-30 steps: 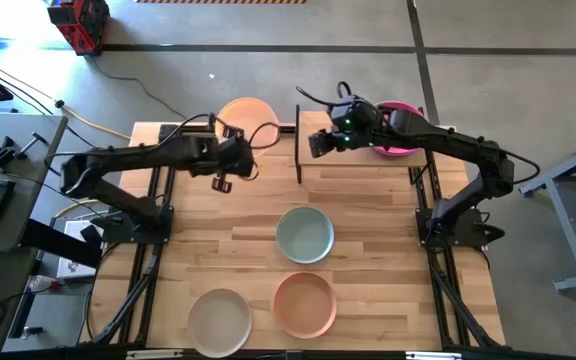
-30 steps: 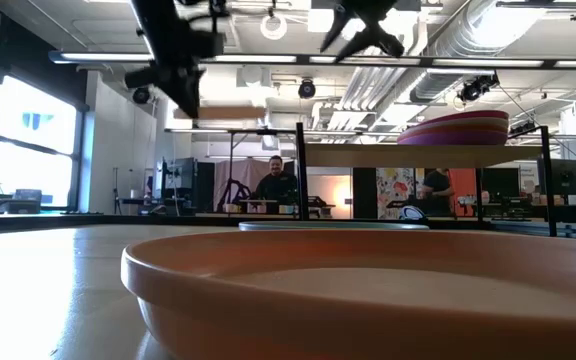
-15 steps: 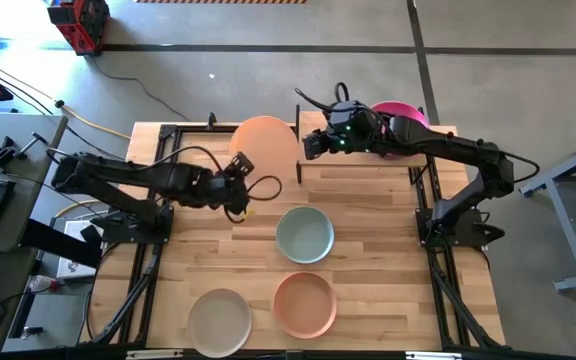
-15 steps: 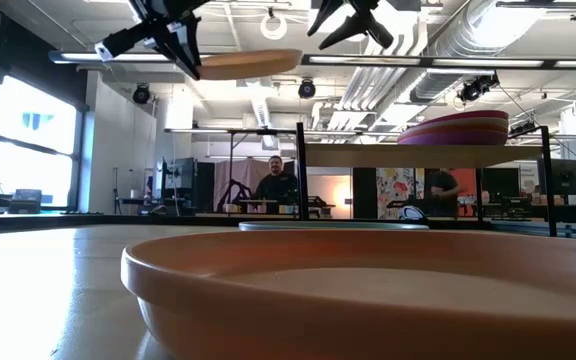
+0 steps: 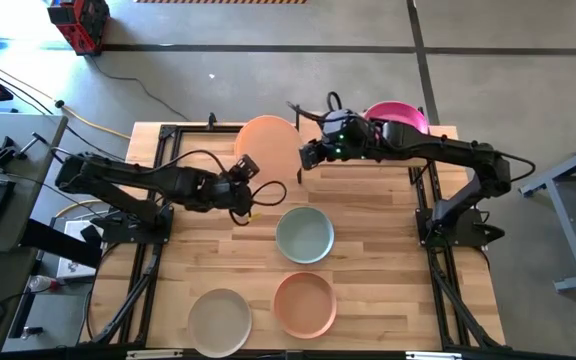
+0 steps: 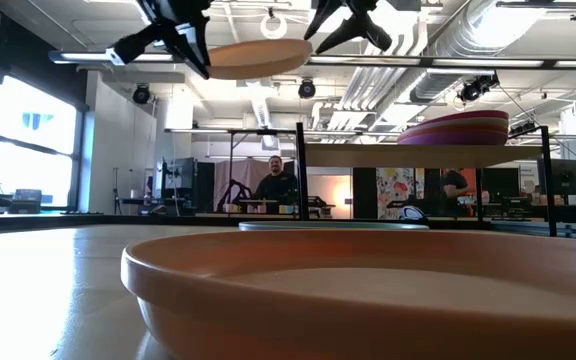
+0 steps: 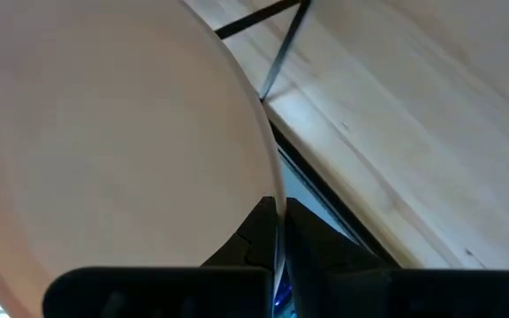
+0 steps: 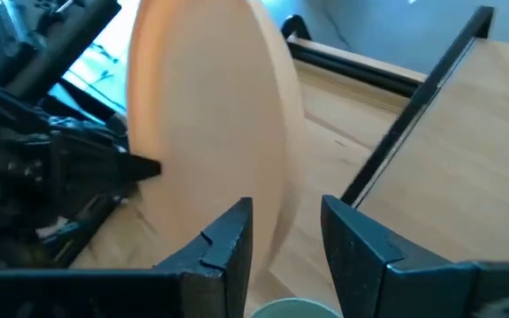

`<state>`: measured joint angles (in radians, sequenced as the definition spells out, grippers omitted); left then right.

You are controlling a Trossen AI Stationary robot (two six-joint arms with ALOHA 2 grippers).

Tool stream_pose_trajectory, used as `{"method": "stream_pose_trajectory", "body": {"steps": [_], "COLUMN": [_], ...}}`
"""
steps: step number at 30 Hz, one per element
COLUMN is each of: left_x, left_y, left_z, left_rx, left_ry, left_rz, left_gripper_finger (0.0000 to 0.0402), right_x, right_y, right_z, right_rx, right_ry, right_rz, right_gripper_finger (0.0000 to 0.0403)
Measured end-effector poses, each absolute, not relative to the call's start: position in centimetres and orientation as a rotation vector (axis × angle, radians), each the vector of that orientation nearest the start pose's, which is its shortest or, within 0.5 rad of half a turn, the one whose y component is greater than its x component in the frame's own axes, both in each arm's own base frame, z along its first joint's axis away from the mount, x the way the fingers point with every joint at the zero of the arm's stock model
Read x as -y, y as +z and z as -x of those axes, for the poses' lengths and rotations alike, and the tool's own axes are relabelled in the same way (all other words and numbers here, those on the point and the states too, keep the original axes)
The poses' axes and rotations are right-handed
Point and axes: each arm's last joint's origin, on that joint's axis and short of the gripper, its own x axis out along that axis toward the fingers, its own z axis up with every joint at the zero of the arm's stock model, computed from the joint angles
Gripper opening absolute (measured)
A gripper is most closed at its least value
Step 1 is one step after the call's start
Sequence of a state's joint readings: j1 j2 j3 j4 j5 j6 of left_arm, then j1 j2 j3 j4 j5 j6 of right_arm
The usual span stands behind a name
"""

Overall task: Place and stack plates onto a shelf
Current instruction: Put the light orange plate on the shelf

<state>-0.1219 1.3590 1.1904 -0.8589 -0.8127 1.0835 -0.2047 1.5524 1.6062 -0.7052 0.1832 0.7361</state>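
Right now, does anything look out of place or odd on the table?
Nothing spilled or broken. One oddity: the orange plate hangs in mid-air, pinched at its rim by the left tool, with the right tool open at its opposite edge, seemingly mid-handover.

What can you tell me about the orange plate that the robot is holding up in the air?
The orange plate is round, shallow and matte, plain with no pattern. It is lifted well above the table, held about level, near the shelf's left end. The left gripper is shut on its rim, pinching the thin edge between its two dark fingers. The right gripper is open with its fingers on either side of the opposite rim; whether they touch it cannot be told. Nothing else touches the plate.
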Motion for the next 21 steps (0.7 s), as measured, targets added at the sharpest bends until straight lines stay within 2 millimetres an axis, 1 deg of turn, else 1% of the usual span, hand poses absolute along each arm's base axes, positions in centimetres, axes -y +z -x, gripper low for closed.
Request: {"method": "stream_pose_trajectory", "body": {"steps": [11,17,19,21], "left_x": [1.1,1.1,1.1,1.1], "left_y": [30.4,30.6,30.6,30.6], "left_z": [-26.3,-26.6,-26.6,-26.6], "left_rx": [-1.232,-1.199,-1.198,-1.198], "left_ry": [0.075,0.1,0.097,0.098], "left_rz": [-1.425,-1.414,-1.419,-1.418], "left_gripper_finger": [0.0001,0.0001,0.0001,0.0001], "right_x": [7.4,7.4,7.4,7.4], "right_y": [37.1,36.7,36.7,36.7], "right_z": [-33.2,-33.8,-33.8,-33.8], "right_rx": [-0.515,-0.515,-0.516,-0.514], "right_ry": [-0.648,-0.657,-0.662,-0.661], "right_rz": [-0.702,-0.707,-0.704,-0.704], "right_gripper_finger": [0.0117,0.0116,0.0109,0.0093]}}
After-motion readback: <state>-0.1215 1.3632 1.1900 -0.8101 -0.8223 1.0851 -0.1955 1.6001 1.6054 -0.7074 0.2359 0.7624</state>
